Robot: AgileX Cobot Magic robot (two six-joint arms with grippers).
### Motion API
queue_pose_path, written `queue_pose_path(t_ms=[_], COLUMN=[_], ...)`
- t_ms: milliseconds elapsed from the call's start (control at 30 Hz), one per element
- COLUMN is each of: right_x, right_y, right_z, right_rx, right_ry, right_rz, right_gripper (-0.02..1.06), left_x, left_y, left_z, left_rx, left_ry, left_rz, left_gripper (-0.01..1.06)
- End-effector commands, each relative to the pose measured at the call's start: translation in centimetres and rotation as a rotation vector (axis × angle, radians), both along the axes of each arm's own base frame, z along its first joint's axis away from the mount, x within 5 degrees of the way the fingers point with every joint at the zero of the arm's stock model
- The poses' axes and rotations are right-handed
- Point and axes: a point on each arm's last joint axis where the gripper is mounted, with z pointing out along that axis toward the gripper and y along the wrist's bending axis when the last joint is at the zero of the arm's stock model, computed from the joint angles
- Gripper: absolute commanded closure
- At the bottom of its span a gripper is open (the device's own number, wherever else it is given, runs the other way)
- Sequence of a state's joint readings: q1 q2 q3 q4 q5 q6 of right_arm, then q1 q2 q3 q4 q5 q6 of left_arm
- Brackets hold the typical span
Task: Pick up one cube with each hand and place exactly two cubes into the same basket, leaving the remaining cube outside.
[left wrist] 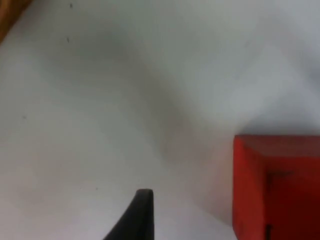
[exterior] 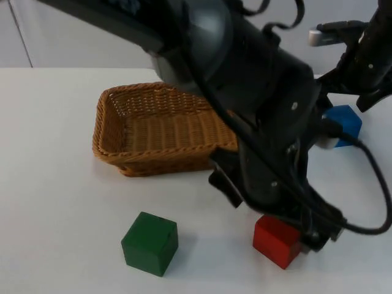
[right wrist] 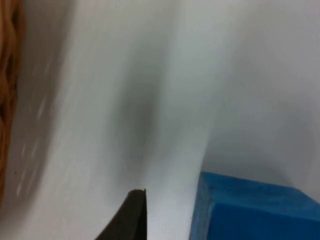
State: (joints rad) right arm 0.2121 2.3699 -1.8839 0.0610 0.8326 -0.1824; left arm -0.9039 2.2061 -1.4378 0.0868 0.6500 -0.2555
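Wicker basket, brown and shallow, resting toward the far edge of the white worktop, nothing visible inside it. Green cube near the front edge, well apart from the basket and from both claws. Red cube also near the front edge, right of the green one, with the left claw lowered right at it; black arm reaching over the basket's right end to get there. From the left wrist, red cube just beside one black fingertip, white worktop between them; that claw stands open. Blue cube toward the right edge, right of the basket, with the right claw down against it. From the right wrist, blue cube close beside a black fingertip, basket weave at the side; that claw likewise open
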Motion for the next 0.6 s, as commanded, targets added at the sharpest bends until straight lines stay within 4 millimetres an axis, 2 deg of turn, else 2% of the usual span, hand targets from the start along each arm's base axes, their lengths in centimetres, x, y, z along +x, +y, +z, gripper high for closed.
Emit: queue_pose_path(t_ms=[0, 133, 300, 533, 567], right_x=[0.0, 0.1, 0.1, -0.2, -0.2], right_y=[0.2, 0.2, 0.2, 0.2, 0.2], right_z=[0.2, 0.2, 0.0, -3.4, -3.4], right_rx=[-0.004, -0.001, -0.002, -0.015, -0.015], right_ry=[-0.007, -0.010, -0.005, 0.088, 0.088], right_rz=[-0.001, -0.002, -0.002, -0.012, -0.012], right_gripper=[0.00, 0.00, 0.00, 0.00, 0.00], left_x=[-0.1, -0.2, -0.1, -0.2, -0.2], left_y=[-0.2, -0.2, -0.2, -0.2, -0.2], left_z=[-0.4, -1.3, -1.5, -1.5, -1.5], left_rx=[-0.001, 0.013, 0.009, 0.011, 0.011], left_ry=[0.008, 0.024, 0.021, 0.023, 0.023], left_rz=[0.009, 0.013, 0.012, 0.012, 0.012], left_gripper=[0.06, 0.06, 0.06, 0.06, 0.06])
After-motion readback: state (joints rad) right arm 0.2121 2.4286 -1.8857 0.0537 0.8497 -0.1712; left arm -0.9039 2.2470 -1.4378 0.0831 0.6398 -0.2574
